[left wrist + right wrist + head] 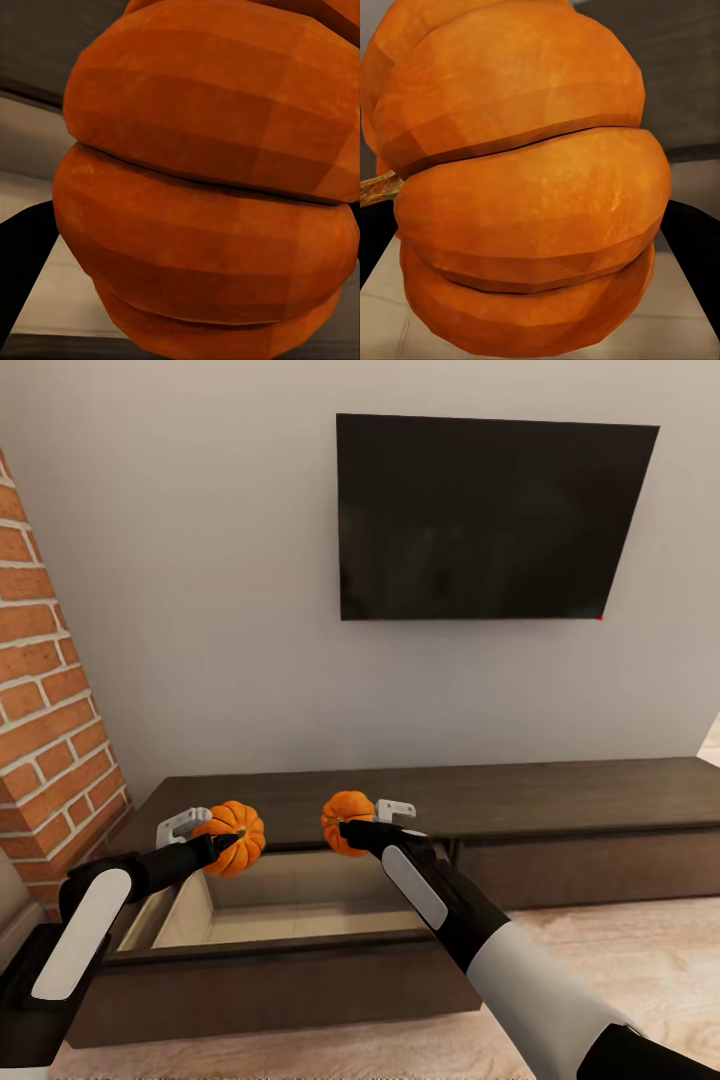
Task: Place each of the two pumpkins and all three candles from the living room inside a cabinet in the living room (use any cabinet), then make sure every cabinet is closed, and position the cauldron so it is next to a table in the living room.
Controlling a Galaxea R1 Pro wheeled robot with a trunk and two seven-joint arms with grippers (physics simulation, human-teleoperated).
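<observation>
i'm in a home living room: a flat black wall-mounted tv (490,518) on a pale grey wall, a long low dark-brown wooden tv unit (560,800) beneath it, red brickwork (50,710) at left, light wood-plank floor (600,940) near right.

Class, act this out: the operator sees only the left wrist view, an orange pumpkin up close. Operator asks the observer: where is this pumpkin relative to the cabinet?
Observer: The left gripper holds the left pumpkin above the open drawer of the dark-brown cabinet.
Operator: What is the other arm doing?
Observer: The right gripper holds the second pumpkin, also over that drawer.
Operator: Anything inside the drawer?
Observer: Its visible beige interior looks bare; no candles show there.
</observation>
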